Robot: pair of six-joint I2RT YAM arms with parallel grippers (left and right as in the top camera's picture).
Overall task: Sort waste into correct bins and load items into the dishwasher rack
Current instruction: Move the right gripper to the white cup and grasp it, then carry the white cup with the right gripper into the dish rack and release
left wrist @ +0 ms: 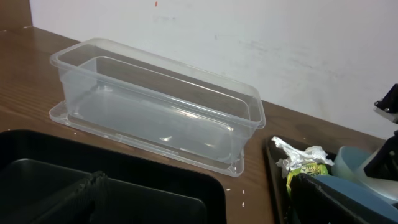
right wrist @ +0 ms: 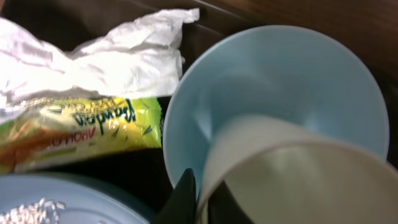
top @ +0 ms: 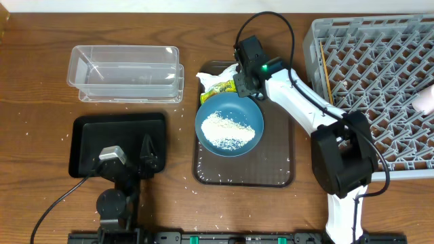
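My right gripper (top: 246, 73) is at the far end of the brown tray, and in the right wrist view (right wrist: 200, 194) it is shut on the rim of a whitish cup. A pale-blue cup is beneath that cup. Beside them lie a crumpled white napkin (right wrist: 106, 59) and a yellow-green wrapper (right wrist: 87, 124). A dark-blue bowl (top: 229, 108) holds a heap of rice (top: 229, 127). My left gripper (top: 149, 152) is open and empty over the black tray (top: 88, 135), with the clear tub (top: 125, 73) beyond it. The grey rack (top: 380, 81) stands at the right. What looks like a chopstick shows at the rack's left edge.
The brown serving tray (top: 271, 163) sits in the middle under the bowl. Loose rice grains are scattered on the wood around it. A pinkish object (top: 426, 100) shows at the rack's right edge. The clear tub (left wrist: 155, 106) is empty.
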